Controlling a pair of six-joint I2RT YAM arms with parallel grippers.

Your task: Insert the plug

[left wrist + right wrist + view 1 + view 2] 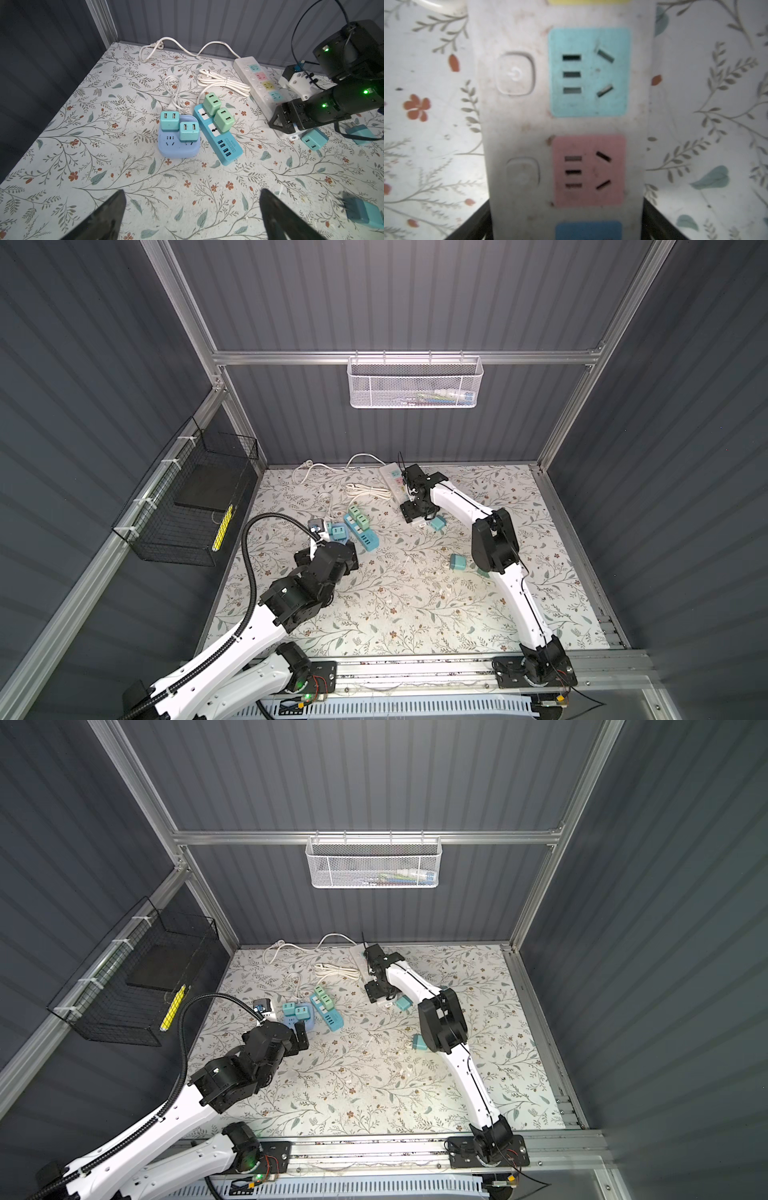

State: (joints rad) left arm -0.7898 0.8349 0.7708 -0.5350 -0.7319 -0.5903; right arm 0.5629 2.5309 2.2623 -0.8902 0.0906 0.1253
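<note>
Even light bleaches the floral tabletop (395, 614) against dim grey walls (83, 364) in both top views, with only soft shadows under the arms (513, 601), while the white power strip (529, 128) beneath the right tool (566, 227) blurs at close range, a bright patch glowing beside it.

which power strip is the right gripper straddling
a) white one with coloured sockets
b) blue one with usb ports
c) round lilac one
a: in the right wrist view the right gripper has one dark finger on each side of the white strip.
</note>
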